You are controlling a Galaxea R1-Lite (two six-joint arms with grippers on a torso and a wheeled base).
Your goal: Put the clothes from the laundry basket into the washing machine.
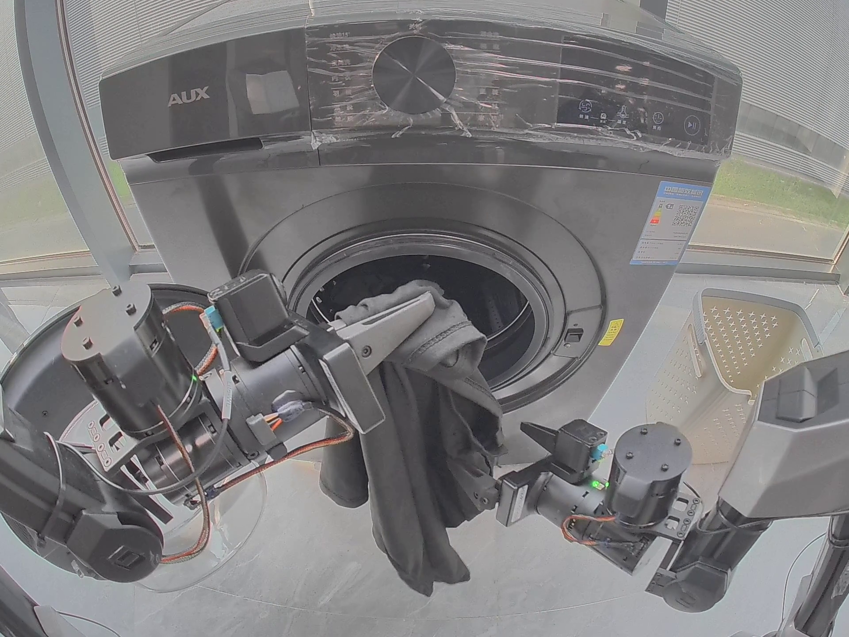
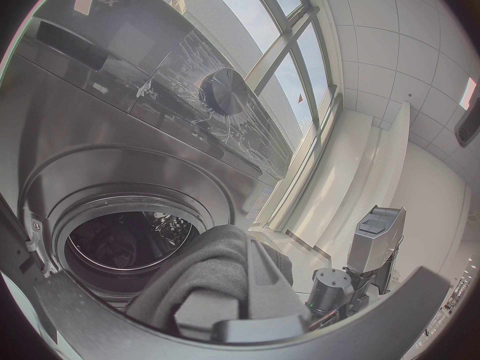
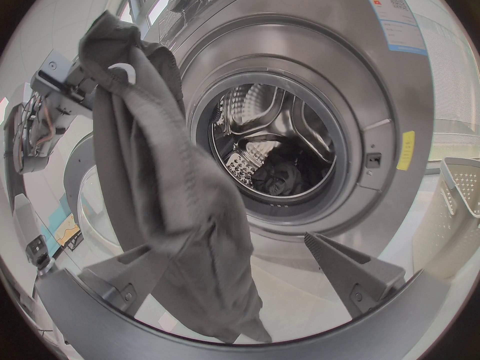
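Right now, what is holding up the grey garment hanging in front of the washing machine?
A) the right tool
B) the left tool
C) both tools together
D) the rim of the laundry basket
B: the left tool is shut on the top of the grey garment at the drum opening, while the right tool stands open lower down, its fingers spread apart either side of the cloth.

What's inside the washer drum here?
Dark clothes lie at the bottom of the drum. The grey garment hanging from the left claw covers part of it in the head view, so more may lie unseen.
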